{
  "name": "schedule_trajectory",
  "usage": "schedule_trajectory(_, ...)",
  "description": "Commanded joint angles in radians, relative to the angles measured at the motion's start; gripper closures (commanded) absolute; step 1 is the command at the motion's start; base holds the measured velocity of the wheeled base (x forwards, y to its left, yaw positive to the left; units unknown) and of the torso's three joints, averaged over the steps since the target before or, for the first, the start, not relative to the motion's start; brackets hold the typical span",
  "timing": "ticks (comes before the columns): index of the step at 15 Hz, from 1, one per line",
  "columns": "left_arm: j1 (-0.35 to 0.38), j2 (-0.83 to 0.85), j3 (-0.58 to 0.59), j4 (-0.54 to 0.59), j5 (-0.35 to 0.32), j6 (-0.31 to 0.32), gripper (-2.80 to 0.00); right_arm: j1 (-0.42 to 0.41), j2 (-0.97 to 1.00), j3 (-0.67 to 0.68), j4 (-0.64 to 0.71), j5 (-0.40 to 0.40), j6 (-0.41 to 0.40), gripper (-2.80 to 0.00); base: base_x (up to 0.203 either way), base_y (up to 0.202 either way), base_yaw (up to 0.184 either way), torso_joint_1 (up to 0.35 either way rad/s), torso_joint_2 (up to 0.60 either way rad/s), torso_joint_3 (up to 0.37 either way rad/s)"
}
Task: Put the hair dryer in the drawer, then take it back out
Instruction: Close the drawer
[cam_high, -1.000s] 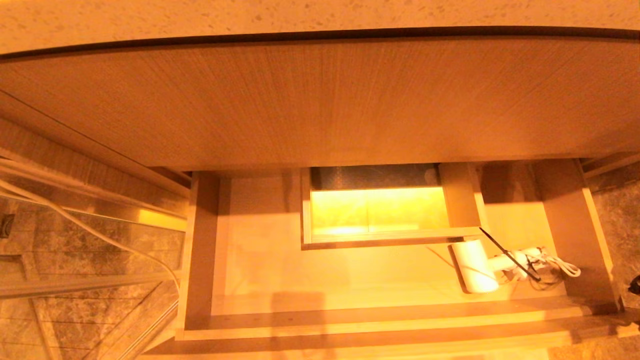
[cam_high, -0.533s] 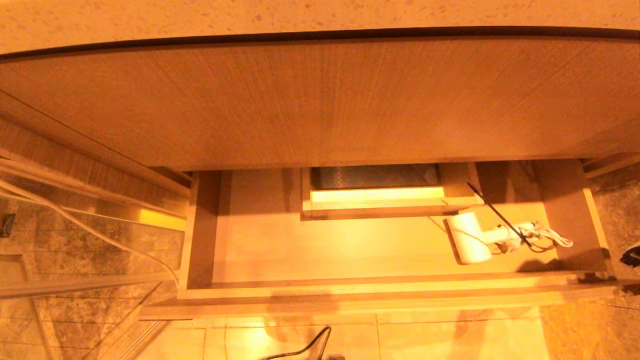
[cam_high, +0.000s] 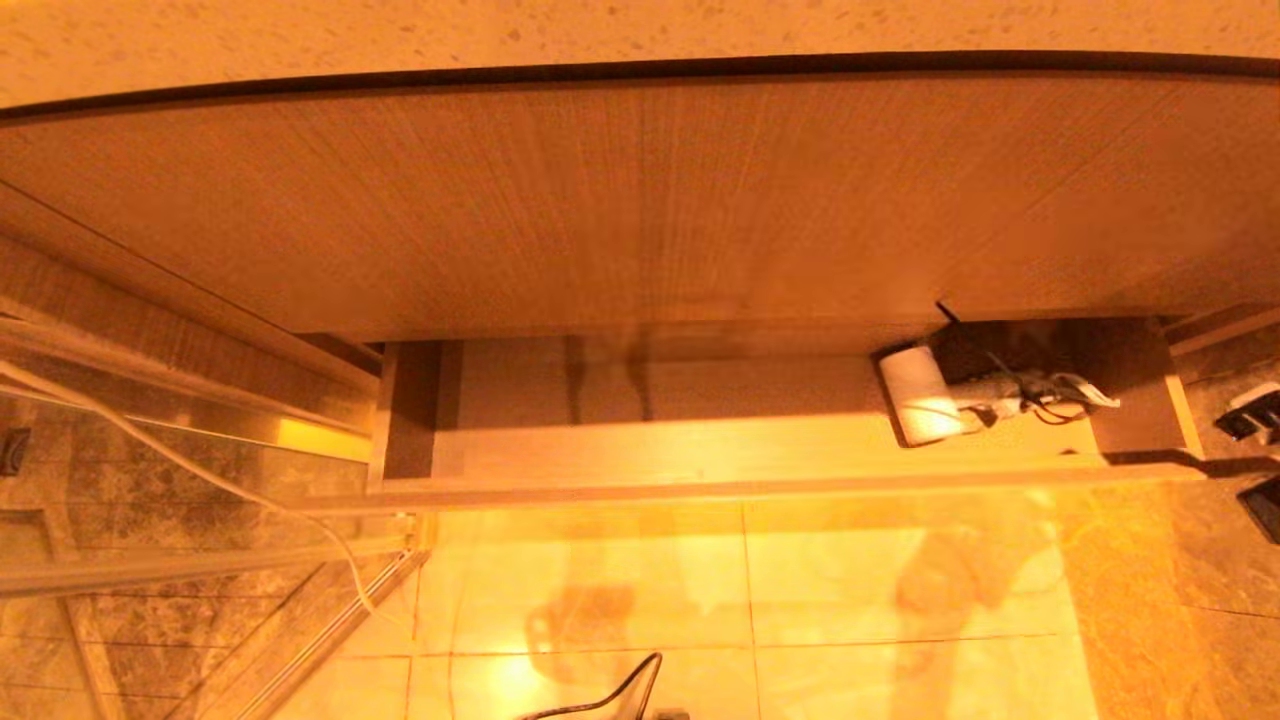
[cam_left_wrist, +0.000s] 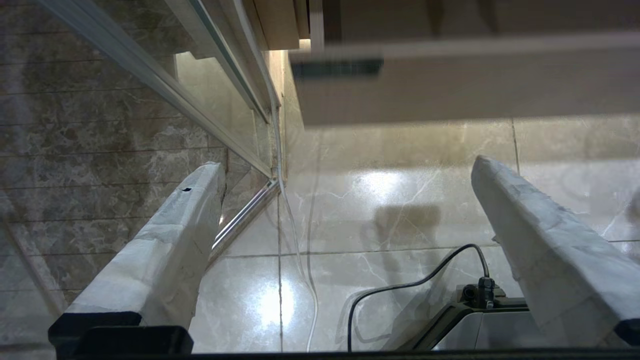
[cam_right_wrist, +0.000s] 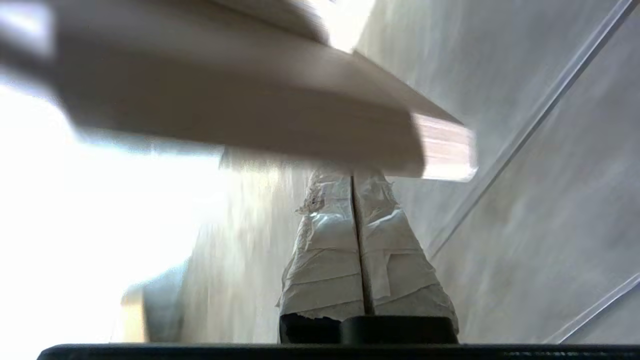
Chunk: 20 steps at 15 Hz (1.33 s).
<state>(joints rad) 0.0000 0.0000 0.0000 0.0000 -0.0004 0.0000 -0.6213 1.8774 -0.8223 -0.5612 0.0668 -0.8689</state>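
The pale wood drawer (cam_high: 750, 488) stands only a narrow strip out from under the big wood-grain front panel (cam_high: 640, 200). The hair dryer (cam_high: 918, 406) lies in its right end, white barrel toward the middle, handle and bundled cord (cam_high: 1050, 395) toward the right wall. Its grille does not show. My right gripper (cam_right_wrist: 352, 175) is shut and empty, its taped fingertips right at the drawer's front board (cam_right_wrist: 240, 115). Dark parts of that arm (cam_high: 1248, 412) show at the drawer's right end. My left gripper (cam_left_wrist: 347, 165) hangs open over the floor, below the drawer's left corner (cam_left_wrist: 450, 85).
A glass shower partition with metal rails (cam_high: 200, 560) and a white cable (cam_high: 200, 470) lie left of the drawer. Glossy floor tiles (cam_high: 750, 600) spread in front of it. A black cable on my base (cam_high: 620, 695) shows at the bottom. A speckled countertop (cam_high: 640, 25) runs above.
The drawer has slid well back under the front panel, carrying the hair dryer with it. Its boxed notch is now hidden. The dark part of my right arm has moved forward alongside the drawer's right end.
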Motion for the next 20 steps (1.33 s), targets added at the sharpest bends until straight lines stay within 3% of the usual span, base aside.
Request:
schedule_trajectory(1,0.000,0.000,0.000,0.000,0.000,0.000,-2.80,0.001,-0.037,0.002,-0.006,0.027,-0.005,0.00,0.000,0.000,0.000,0.000,0.00,0.000)
schedule_trajectory(5,0.000,0.000,0.000,0.000,0.000,0.000,-2.80,-0.029,-0.130,-0.004,0.033,0.159,-0.045,0.00,0.000,0.000,0.000,0.000,0.00,0.000)
schedule_trajectory(8,0.000,0.000,0.000,0.000,0.000,0.000,-2.80,-0.049,-0.172,0.002,0.124,0.185,-0.112,0.00,0.000,0.000,0.000,0.000,0.00,0.000)
schedule_trajectory(11,0.000,0.000,0.000,0.000,0.000,0.000,-2.80,-0.057,-0.195,0.049,0.111,0.237,-0.150,0.00,0.000,0.000,0.000,0.000,0.00,0.000)
schedule_trajectory(13,0.000,0.000,0.000,0.000,0.000,0.000,-2.80,-0.056,-0.189,0.079,0.019,0.265,-0.189,0.00,0.000,0.000,0.000,0.000,0.00,0.000)
schedule_trajectory(20,0.000,0.000,0.000,0.000,0.000,0.000,-2.80,-0.039,-0.066,0.146,-0.344,0.275,-0.199,0.00,0.000,0.000,0.000,0.000,0.00,0.000)
